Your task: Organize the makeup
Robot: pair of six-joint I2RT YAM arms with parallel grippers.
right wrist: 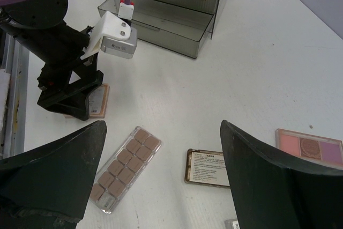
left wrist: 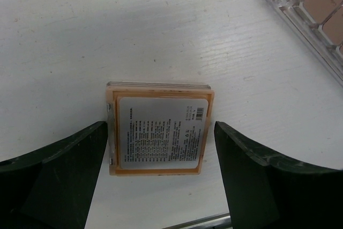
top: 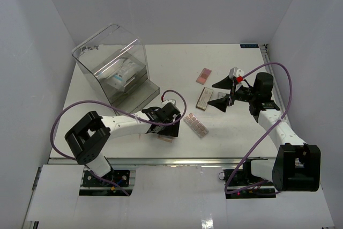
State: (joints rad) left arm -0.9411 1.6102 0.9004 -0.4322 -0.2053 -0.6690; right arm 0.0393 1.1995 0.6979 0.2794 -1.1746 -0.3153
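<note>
The white table [top: 236, 132] fills the middle of the top view, and the big clear plastic box [top: 110, 71] stands on it at the upper left, with white-and-blue printed packets behind its wall. Lower centre, the left gripper [top: 165, 127] is down over a small square palette [left wrist: 161, 132] that lies flat on the table, back upward: an orange-tan rim around a white label of fine print with a barcode at its upper right corner. The jaws stand one on each side of it, at its left and right edges; they are open and do not press on it. Just right of it lies the pink multi-pan strip [top: 195, 125], a clear case with two rows of dusty-pink pans, set slantwise. The right gripper [top: 222, 94] hovers at centre right with its jaws spread wide and nothing between them. Beneath it, left of its fingers, a brown palette [top: 203, 98] lies with a printed label upward, and further up the frame is a pink palette [top: 203, 75] with pink and mauve pans, apart from the others.
</note>
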